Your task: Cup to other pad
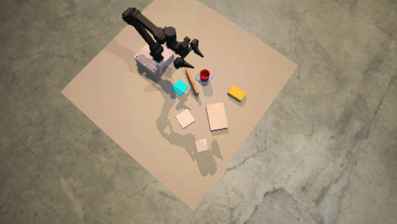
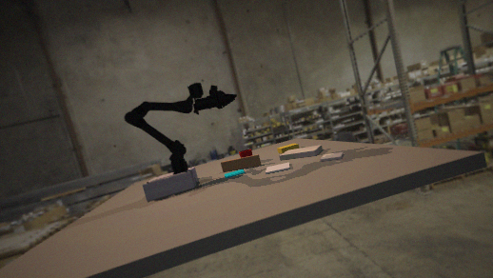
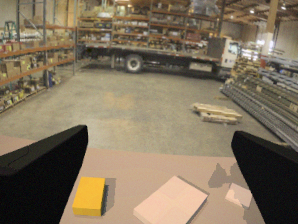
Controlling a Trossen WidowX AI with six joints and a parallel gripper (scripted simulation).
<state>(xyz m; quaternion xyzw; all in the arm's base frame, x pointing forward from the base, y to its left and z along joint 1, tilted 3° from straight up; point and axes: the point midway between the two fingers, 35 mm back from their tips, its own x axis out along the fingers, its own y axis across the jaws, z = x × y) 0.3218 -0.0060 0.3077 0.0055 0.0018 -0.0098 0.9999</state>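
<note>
The red cup (image 1: pixel 205 74) stands upright on a small blue pad (image 1: pixel 204 79), toward the bench's (image 1: pixel 115 115) upper edge in the top view, near the middle of the bench. Whether marbles lie inside it cannot be told. Just beside the cup on its left, a thin orange-brown bar (image 1: pixel 191 81) stands on edge, and beyond that lies a cyan block (image 1: pixel 179 87). A yellow block (image 1: pixel 237 93) sits apart on the cup's other side, toward the right corner. Further toward the bottom corner lie three pale pink flat pieces: a large slab (image 1: pixel 217 116), a medium square (image 1: pixel 185 118), and a small square (image 1: pixel 201 145).

The gripper (image 1: pixel 190 55) hangs high in the air above the cup, touching nothing, its fingers spread wide apart and holding nothing. In the wrist view both dark fingers frame the yellow block (image 3: pixel 89 196) and the large slab (image 3: pixel 172 207). The arm rises from a grey base block (image 1: pixel 152 61) near the bench's upper-left edge.
</note>
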